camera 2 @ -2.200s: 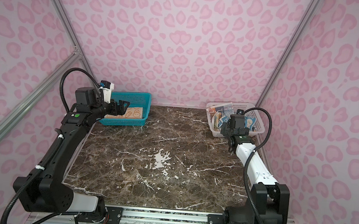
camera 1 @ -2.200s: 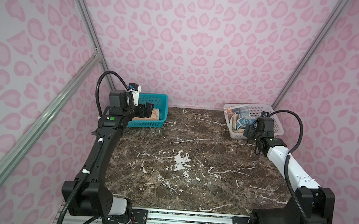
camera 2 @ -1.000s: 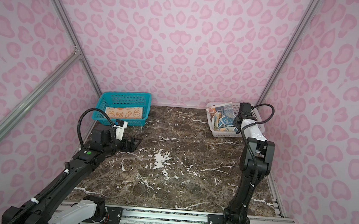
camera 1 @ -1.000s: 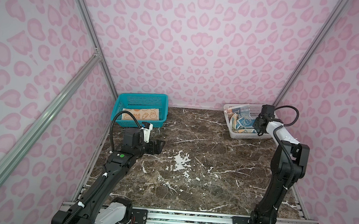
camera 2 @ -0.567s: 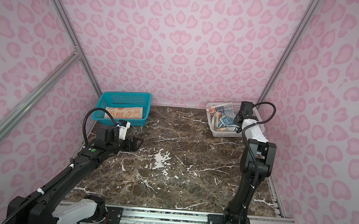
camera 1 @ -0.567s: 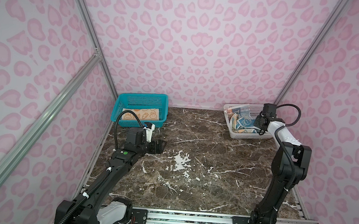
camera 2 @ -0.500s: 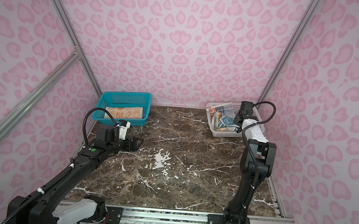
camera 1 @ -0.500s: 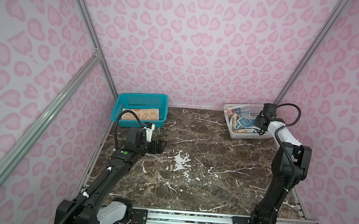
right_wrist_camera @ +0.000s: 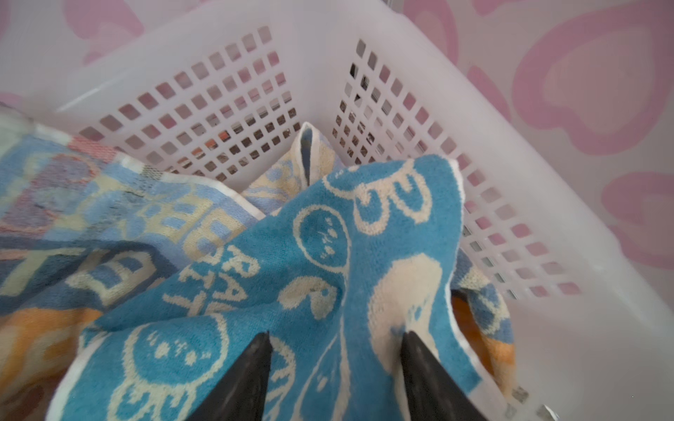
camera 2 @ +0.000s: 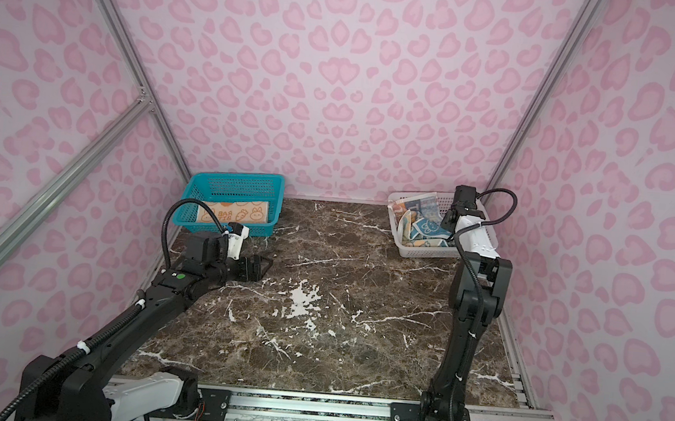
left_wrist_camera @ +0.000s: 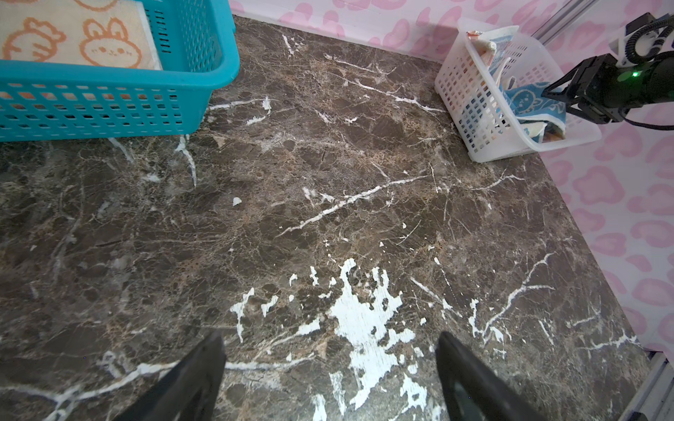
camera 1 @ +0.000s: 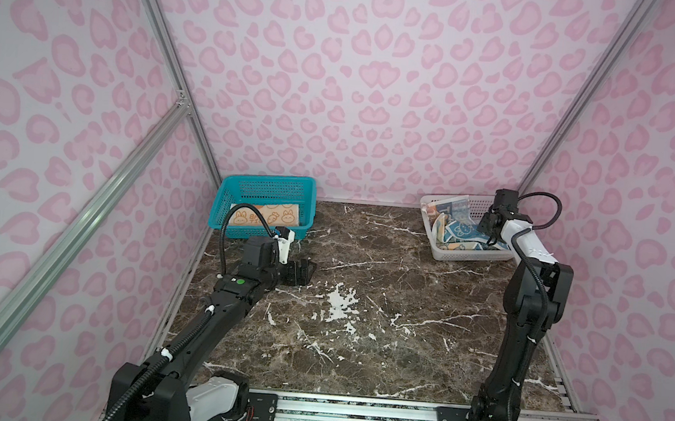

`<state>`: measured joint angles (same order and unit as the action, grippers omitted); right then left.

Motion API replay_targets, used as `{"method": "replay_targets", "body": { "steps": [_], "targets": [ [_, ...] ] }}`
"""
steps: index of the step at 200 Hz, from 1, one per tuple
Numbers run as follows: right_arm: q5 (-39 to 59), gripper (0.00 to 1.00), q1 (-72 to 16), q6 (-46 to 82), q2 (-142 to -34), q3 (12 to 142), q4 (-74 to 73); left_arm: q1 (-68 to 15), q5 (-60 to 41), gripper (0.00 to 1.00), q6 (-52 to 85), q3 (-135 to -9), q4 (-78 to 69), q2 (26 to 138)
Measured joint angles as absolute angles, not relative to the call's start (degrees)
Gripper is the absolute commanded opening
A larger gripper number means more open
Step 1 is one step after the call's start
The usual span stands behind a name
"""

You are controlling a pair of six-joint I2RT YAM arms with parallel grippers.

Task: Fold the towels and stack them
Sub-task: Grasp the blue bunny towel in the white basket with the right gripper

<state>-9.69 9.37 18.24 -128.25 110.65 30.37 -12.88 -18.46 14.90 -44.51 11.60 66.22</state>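
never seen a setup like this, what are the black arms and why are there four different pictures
These are two robot arms fixed to a rail at the front of a marble table, each ending in a two-fingered gripper. Both top views come from one camera head looking down on everything. The other two pictures come from cameras on the arms' wrists, so dark fingertips poke into them. At the back stand a teal basket with an orange-cream towel lying flat in it, and a white basket with a blue towel and a lettered towel crumpled inside. The left gripper hangs open over the table, holding nothing. The right gripper reaches into the white basket, fingers apart on either side of a fold of the blue towel; it does not look clamped.
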Motion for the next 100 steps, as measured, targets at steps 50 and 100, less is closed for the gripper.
{"method": "replay_targets", "body": {
  "steps": [50, 100],
  "targets": [
    [-10.2, 0.13, 9.3, 20.5, -129.7, 112.4, 33.9, -13.6, -18.5, 0.91, 14.9, -45.6, 10.7, 68.9],
    [-9.6, 0.00, 8.6, 20.8, -125.9, 109.9, 33.1, -14.0, -18.9, 0.91, 14.9, -46.8, 10.3, 71.2]
  ]
}}
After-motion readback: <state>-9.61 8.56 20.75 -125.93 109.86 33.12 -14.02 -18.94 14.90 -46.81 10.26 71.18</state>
